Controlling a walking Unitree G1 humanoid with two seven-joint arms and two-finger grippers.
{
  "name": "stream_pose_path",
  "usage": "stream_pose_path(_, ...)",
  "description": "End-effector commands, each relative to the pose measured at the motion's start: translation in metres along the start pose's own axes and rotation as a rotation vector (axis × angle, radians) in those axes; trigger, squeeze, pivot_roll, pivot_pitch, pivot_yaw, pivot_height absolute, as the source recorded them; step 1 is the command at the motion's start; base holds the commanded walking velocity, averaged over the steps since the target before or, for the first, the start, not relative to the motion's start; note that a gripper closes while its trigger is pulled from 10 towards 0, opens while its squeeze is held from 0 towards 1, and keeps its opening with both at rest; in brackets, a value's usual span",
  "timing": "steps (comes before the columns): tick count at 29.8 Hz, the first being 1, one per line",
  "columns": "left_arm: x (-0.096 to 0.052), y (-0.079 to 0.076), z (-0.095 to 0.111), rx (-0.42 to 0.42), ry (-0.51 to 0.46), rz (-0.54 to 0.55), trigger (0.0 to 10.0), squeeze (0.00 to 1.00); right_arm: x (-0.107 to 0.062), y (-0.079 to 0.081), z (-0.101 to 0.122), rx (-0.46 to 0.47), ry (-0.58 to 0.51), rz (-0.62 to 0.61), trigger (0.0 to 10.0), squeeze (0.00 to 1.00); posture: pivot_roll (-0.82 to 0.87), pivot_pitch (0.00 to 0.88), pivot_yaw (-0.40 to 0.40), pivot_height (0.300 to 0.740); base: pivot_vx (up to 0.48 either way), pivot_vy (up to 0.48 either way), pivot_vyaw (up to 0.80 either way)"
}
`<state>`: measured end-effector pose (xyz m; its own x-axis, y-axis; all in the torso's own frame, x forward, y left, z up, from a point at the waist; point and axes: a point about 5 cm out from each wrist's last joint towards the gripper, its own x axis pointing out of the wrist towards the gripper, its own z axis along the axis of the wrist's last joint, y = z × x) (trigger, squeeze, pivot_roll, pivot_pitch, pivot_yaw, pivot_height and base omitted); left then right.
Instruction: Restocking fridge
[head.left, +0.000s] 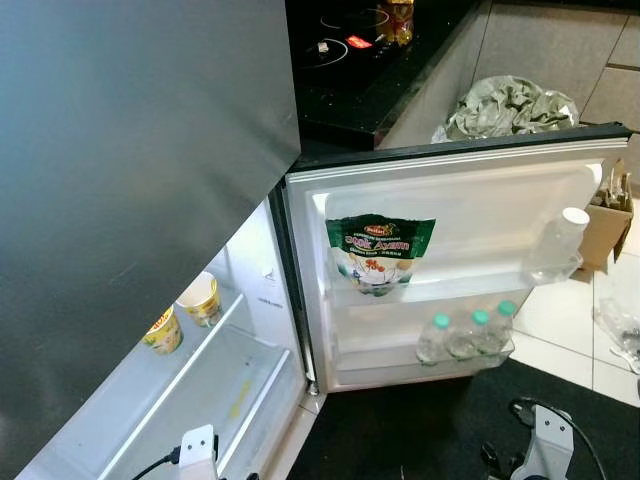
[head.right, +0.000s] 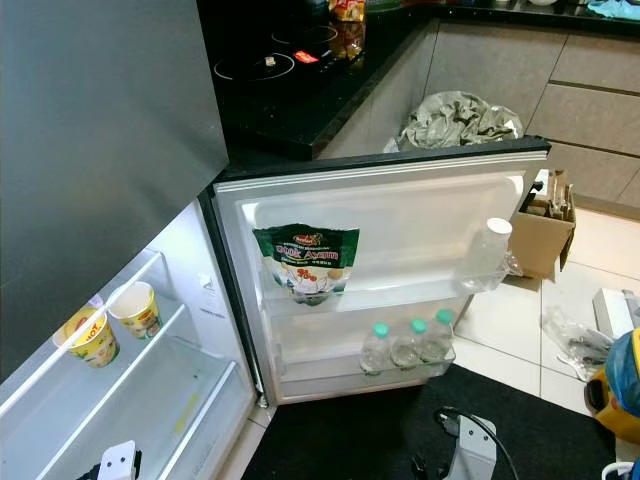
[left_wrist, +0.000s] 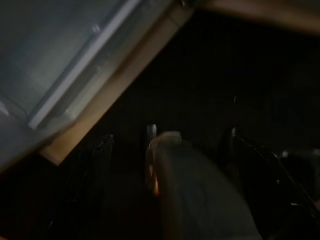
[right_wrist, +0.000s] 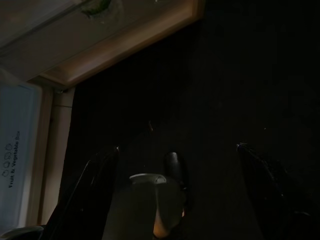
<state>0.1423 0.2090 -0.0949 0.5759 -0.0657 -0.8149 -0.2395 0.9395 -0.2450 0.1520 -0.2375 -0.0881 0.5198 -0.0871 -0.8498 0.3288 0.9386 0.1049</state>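
Left eye view: fridge door (head.left: 470, 200) swung wide, green pouch (head.left: 380, 252) and three bottles (head.left: 468, 335) on its racks. Two cups (head.left: 185, 312) sit at the shelf's (head.left: 200, 345) front edge. Both grippers' (left_wrist: 170, 150) (right_wrist: 175, 160) fingers are spread over the dark mat (head.left: 440, 430).

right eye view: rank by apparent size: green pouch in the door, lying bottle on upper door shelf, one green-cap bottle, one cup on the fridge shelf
1. green pouch
2. lying bottle
3. cup
4. green-cap bottle; the cup sits at a different distance.

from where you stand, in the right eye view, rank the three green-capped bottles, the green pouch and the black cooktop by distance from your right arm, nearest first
Right arm, low on the right, above the dark mat.
1. Green-capped bottles, bottom door shelf, just ahead.
2. Green pouch, upper door shelf, further left.
3. Black cooktop, on the counter behind the fridge door.
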Motion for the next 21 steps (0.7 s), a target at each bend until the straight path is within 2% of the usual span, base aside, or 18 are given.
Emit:
stream_pose_path(1, -0.003, 0.01, 0.003, -0.004, -0.013, 0.04, 10.0, 0.0, 0.0, -0.002, 0.005, -0.02, -0.01, -0.008, 10.0, 0.0, -0.02, 0.0, 0.012, 0.74, 0.0, 0.0, 0.0)
stream_pose_path(7, -0.003, 0.01, -0.001, 0.006, 0.002, 0.051, 10.0, 0.0, 0.0, -0.004, 0.008, -0.04, -0.009, -0.014, 10.0, 0.0, -0.01, 0.0, 0.004, 0.74, 0.0, 0.0, 0.0)
stream_pose_path(9, -0.006, 0.01, -0.017, 0.002, 0.05, 0.064, 10.0, 0.0, 0.001, -0.003, 0.019, -0.039, -0.028, -0.027, 10.0, 0.0, -0.04, 0.0, 0.013, 0.74, 0.0, 0.0, 0.0)
stream_pose_path(12, -0.007, 0.008, -0.028, 0.006, 0.088, 0.074, 10.0, 0.0, 0.003, 0.003, 0.026, -0.051, -0.044, -0.016, 10.0, 0.0, -0.02, 0.0, -0.006, 0.74, 0.0, 0.0, 0.0)
stream_pose_path(17, -0.005, 0.005, -0.023, 0.002, 0.071, 0.077, 10.0, 0.0, 0.005, 0.01, 0.026, -0.08, -0.037, 0.001, 10.0, 0.0, -0.02, 0.0, -0.009, 0.74, 0.0, 0.0, 0.0)
stream_pose_path(19, -0.003, 0.003, -0.015, 0.03, 0.052, 0.076, 10.0, 0.0, 0.006, 0.017, 0.026, -0.101, -0.032, 0.019, 10.0, 0.0, -0.02, 0.0, -0.004, 0.74, 0.0, 0.0, 0.0)
stream_pose_path(21, -0.003, 0.003, -0.015, 0.03, 0.052, 0.076, 10.0, 0.0, 0.006, 0.017, 0.026, -0.101, -0.032, 0.019, 10.0, 0.0, -0.02, 0.0, -0.004, 0.74, 0.0, 0.0, 0.0)
